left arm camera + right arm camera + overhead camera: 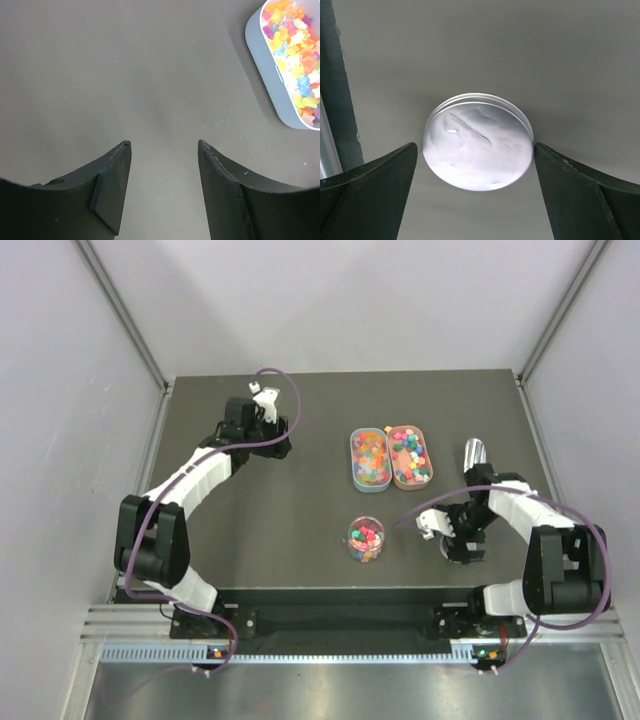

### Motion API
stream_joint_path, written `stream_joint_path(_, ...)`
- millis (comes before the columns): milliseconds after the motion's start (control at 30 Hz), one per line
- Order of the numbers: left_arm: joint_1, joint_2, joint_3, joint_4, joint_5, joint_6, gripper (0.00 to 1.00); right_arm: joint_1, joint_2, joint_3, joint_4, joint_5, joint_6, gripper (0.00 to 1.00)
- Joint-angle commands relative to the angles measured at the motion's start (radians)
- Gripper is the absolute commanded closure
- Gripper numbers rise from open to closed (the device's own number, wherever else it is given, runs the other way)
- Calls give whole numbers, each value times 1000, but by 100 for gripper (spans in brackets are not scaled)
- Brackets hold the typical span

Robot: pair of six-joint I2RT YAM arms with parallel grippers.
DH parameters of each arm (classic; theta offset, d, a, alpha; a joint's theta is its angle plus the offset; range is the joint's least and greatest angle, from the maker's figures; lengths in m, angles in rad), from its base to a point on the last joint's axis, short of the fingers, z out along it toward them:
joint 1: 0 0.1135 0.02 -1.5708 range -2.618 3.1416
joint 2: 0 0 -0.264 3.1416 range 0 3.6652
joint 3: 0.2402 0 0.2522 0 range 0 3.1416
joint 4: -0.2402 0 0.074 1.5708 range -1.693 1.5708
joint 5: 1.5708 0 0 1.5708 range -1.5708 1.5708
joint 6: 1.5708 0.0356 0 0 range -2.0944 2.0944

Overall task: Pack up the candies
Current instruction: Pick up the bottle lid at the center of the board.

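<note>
Now your right gripper [475,148] stands spread, the lid [479,140] between its fingers [375,190], likely to cap the candies [366,538], while your left gripper [163,142] gapes empty.

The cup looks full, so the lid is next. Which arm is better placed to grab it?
Right, likely. The right gripper is open with the lid between its fingers, near the cup; the left gripper, open, sits farther away, holding nothing.
</note>
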Motion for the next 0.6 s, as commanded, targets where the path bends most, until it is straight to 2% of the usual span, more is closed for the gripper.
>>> stream_joint_path(0,1,14,42,35,15,6,39,-15,-37,-27,26,-23,5,0)
stream_joint_path(400,-19,28,54,32,7,14,39,-23,-76,-116,143,5,28,1)
stream_joint_path(567,-21,31,58,36,9,15,39,-24,-106,-127,157,11,75,17)
